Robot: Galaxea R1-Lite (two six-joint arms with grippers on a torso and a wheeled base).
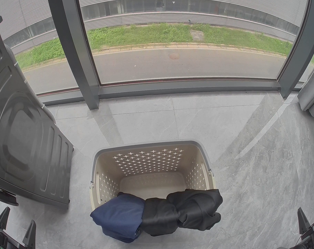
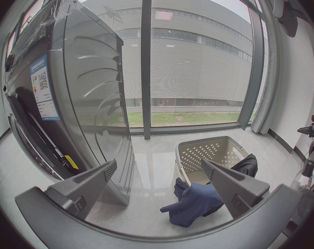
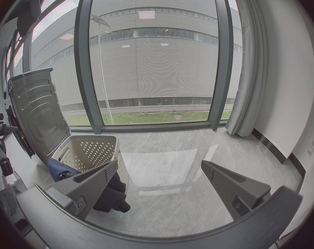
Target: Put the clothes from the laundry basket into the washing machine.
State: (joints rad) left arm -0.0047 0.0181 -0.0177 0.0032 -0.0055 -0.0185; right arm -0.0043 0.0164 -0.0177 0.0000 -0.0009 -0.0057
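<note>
Nothing can be read. The washer [image 2: 91, 97] has a blue-and-white label [image 2: 43, 87] high on its front, its print too small to make out, and a yellow sticker [image 2: 71, 162] lower down.

— The head view?
— High, looking steeply down on the laundry basket [image 1: 146, 161], close below; window [image 1: 184, 35] beyond.
— The wrist views?
— Low down, both facing that window; each takes in the basket and washing machine [image 2: 77, 87] from either side.

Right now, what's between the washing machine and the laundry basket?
Only bare floor tiles separate the washing machine from the laundry basket; the head view shows it, and the left wrist view too.
</note>
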